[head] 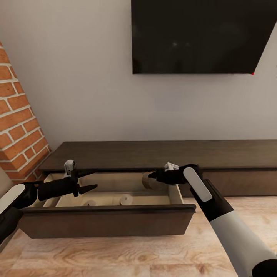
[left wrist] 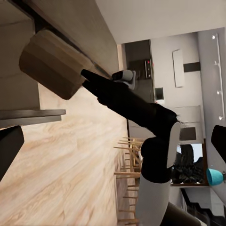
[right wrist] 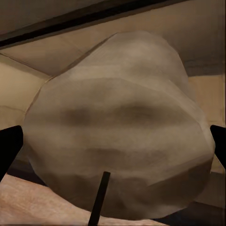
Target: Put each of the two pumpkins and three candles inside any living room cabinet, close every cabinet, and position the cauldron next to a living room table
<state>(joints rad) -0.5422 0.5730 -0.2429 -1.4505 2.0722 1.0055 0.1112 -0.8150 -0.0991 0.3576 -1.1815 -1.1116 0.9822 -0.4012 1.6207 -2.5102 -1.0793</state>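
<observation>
The cabinet point(head: 115, 221) drawer stood open with two candles point(head: 125, 200) inside; right tool point(head: 152, 177) pinched a third candle point(head: 146, 181) above it; left tool point(head: 89, 188) spread, empty.

No readable text, labels, brands or numbers in any view. TV screen point(head: 204, 34) on the wall is blank black, just a tiny red dot at its lower corner. Appliance panel point(left wrist: 147, 68) in the far background of the left wrist view has small red marks, too small to read. Cabinet point(head: 154, 154) fronts and candle point(right wrist: 117, 127) surface are plain, no markings.
</observation>
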